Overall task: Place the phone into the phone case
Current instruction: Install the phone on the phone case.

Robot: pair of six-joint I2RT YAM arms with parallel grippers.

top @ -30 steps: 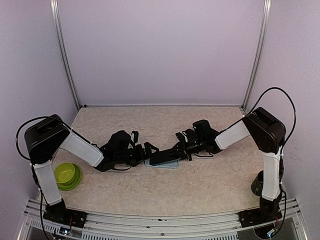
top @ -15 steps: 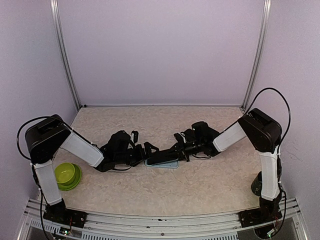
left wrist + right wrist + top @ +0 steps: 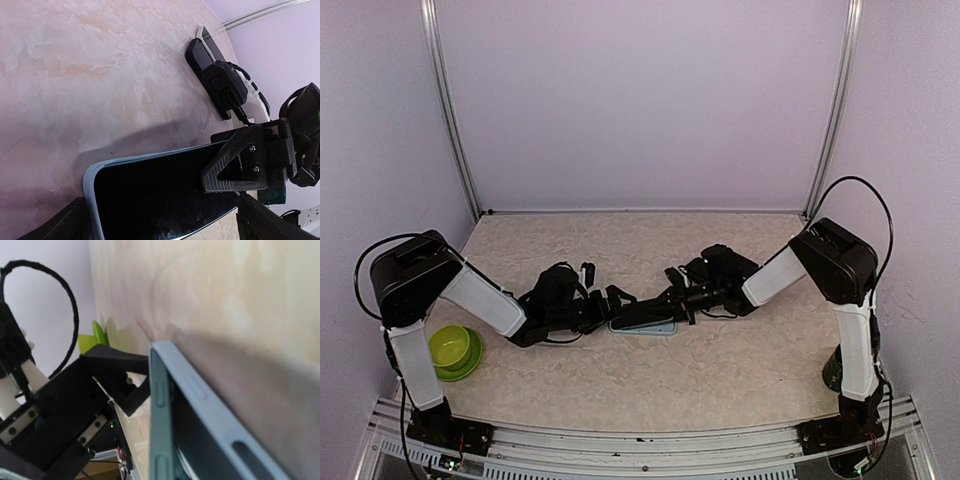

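The light-blue phone case [image 3: 661, 329] lies flat at the table's middle. The black phone [image 3: 642, 315] sits in it, with its left end inside the rim and its right end still slightly raised. In the left wrist view the phone's dark screen [image 3: 160, 195] fills the case rim [image 3: 91, 185]. My right gripper [image 3: 673, 300] is shut on the phone's right end, with one finger [image 3: 235, 167] lying on the screen. My left gripper [image 3: 616, 300] is open and straddles the case's left end. The right wrist view shows the case's side edge [image 3: 160, 405] with its button bumps.
A green bowl [image 3: 452, 350] sits at the near left beside the left arm's base. A dark object [image 3: 835, 368] stands at the right edge by the right arm. Purple walls close the back and both sides.
My right gripper has lowered the phone's right end closer to the case and edged slightly left. My left gripper has stayed at the case's left end.
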